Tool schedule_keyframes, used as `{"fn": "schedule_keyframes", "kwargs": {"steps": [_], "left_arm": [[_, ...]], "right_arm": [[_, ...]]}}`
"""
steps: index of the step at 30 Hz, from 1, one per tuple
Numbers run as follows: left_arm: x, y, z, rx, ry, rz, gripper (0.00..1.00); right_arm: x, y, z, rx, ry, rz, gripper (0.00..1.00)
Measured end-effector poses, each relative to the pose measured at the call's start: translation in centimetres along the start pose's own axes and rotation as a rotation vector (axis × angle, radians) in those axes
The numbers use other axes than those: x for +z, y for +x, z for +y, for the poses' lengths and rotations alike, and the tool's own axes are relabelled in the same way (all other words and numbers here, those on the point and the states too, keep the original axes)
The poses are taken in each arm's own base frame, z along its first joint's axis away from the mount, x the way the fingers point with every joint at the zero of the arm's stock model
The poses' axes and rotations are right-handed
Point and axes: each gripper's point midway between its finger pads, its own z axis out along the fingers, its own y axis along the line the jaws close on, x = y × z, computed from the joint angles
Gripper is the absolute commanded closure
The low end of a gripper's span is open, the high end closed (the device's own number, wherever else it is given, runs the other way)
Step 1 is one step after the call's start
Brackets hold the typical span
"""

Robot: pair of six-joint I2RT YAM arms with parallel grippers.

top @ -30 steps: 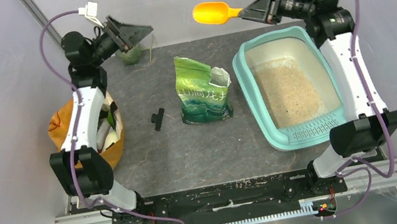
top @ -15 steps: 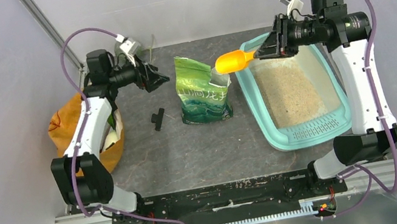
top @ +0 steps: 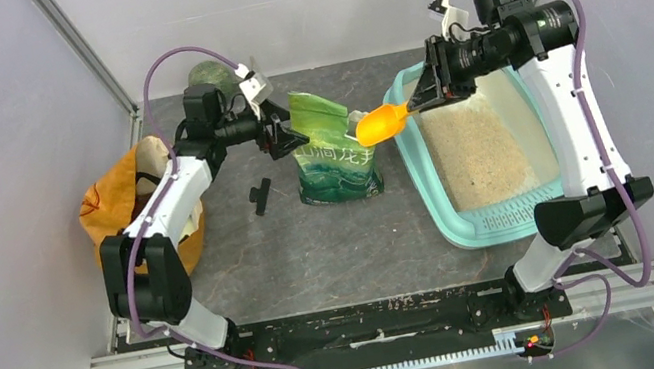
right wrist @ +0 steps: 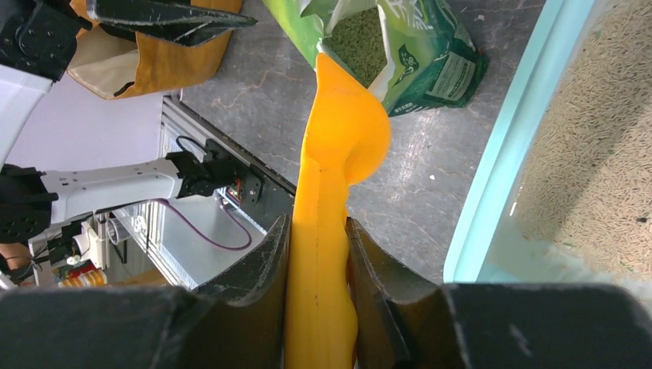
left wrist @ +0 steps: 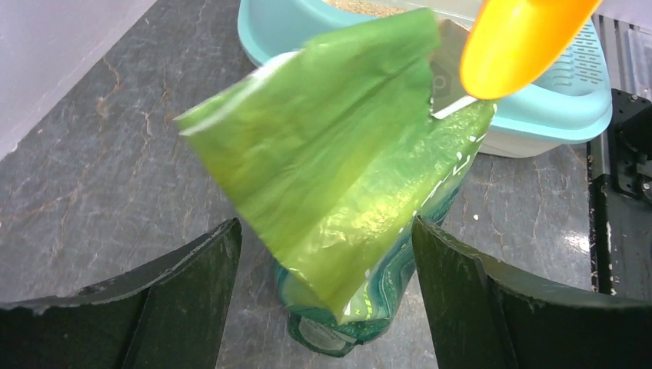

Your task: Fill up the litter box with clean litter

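The light-teal litter box [top: 409,145] lies at the right, with a layer of pale beige clean litter [top: 480,152] inside. A green pouch [top: 329,149] stands at the middle with its top open. My right gripper [top: 420,102] is shut on the handle of an orange scoop [top: 378,123]. In the right wrist view the scoop [right wrist: 338,146] has its bowl tip at the pouch's mouth [right wrist: 357,34]. My left gripper [left wrist: 324,231] is open. The pouch's raised flap [left wrist: 330,154] stands between its fingers without touching them.
An orange sack [top: 120,211] with white things in it sits at the left edge, under my left arm. A small black clip [top: 259,196] lies on the dark table left of the pouch. A round green object [top: 207,72] sits at the back wall.
Both arms came down. The left gripper moved right to the pouch's flap. The right gripper carried the scoop down to the pouch's mouth.
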Motion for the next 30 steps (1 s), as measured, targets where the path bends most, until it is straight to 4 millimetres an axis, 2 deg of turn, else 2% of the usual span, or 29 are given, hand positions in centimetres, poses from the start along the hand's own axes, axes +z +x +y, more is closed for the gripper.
{"fn": "schedule_keyframes", "kwargs": {"steps": [7, 10, 14, 17, 21, 26, 30], "left_arm": [[0.7, -0.9, 0.1, 0.078, 0.023, -0.062, 0.17], [0.9, -1.3, 0.0, 0.088, 0.042, -0.090, 0.13], [1.2, -1.9, 0.6, 0.049, 0.055, -0.135, 0.11], [1.3, -1.5, 1.3, -0.005, 0.071, -0.152, 0.12], [1.3, -0.6, 1.5, -0.064, 0.095, -0.151, 0.21], [1.5, -0.1, 0.2, -0.090, 0.151, -0.150, 0.34], [1.8, 1.2, -0.8, -0.122, 0.182, -0.135, 0.43]], "right_arm": [[-0.3, -1.8, 0.4, -0.029, 0.006, -0.041, 1.00], [-0.5, -1.9, 0.6, -0.037, 0.000, -0.050, 1.00], [-0.2, -2.2, 0.5, -0.036, -0.001, -0.046, 1.00], [0.2, -2.2, -0.1, -0.030, 0.011, -0.032, 1.00], [0.8, -2.2, -0.9, -0.030, 0.040, -0.014, 1.00], [1.5, -2.0, -1.5, -0.044, 0.070, 0.006, 1.00], [2.3, -1.9, -1.7, -0.060, 0.081, 0.025, 1.00]]}}
